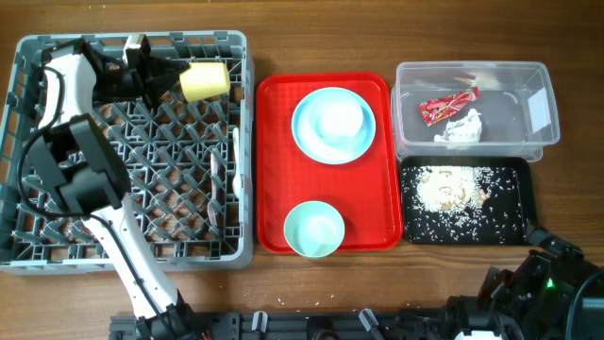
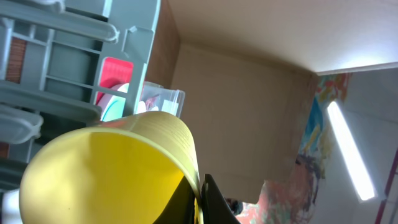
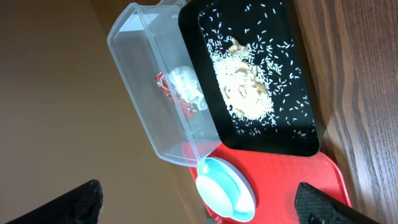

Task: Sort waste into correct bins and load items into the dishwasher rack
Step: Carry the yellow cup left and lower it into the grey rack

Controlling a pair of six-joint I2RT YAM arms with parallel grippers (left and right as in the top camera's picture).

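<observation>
My left gripper (image 1: 179, 82) is shut on the rim of the small yellow cup (image 1: 206, 80), which lies on its side over the far edge of the grey dishwasher rack (image 1: 19, 142). The left wrist view shows the cup (image 2: 106, 168) pinched between my fingers (image 2: 200, 200). White plastic cutlery (image 1: 233, 177) sits in the rack's right side. The pale blue plate (image 1: 332, 123) and mint green bowl (image 1: 314, 229) rest on the red tray (image 1: 274, 170). My right gripper (image 1: 545, 253) is open and empty at the near right; the right wrist view shows its fingers wide apart (image 3: 199, 200).
The clear tub (image 1: 538, 76) at the far right holds the red wrapper (image 1: 448, 104) and the white napkin (image 1: 460, 127). The black tray (image 1: 514, 227) in front of it holds rice scraps (image 1: 448, 189). Both bins also show in the right wrist view (image 3: 134, 74).
</observation>
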